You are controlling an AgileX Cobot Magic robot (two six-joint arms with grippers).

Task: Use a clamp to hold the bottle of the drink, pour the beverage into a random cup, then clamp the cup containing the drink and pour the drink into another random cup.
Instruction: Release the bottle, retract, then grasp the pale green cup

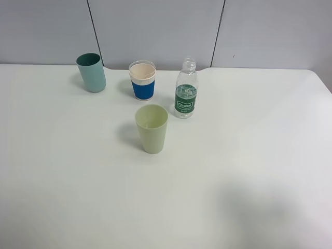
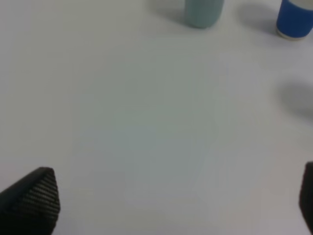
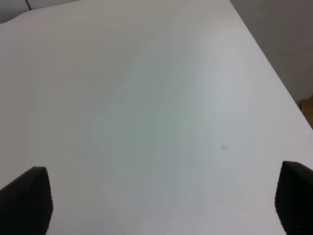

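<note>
A clear uncapped bottle (image 1: 185, 89) with a green label stands upright at the back of the white table. Left of it is a blue cup (image 1: 142, 80) with a white rim, also seen as the blue cup (image 2: 295, 18) in the left wrist view. Farther left stands a teal cup (image 1: 92, 72), the teal cup (image 2: 201, 11) in that same view. A pale green cup (image 1: 152, 128) stands nearer the front. Neither arm appears in the high view. My left gripper (image 2: 178, 196) is open over bare table, well short of the cups. My right gripper (image 3: 164, 198) is open with nothing between its fingers.
The white table (image 1: 249, 171) runs to a right edge (image 3: 274, 63) seen in the right wrist view. A grey panelled wall (image 1: 155, 31) stands behind the table.
</note>
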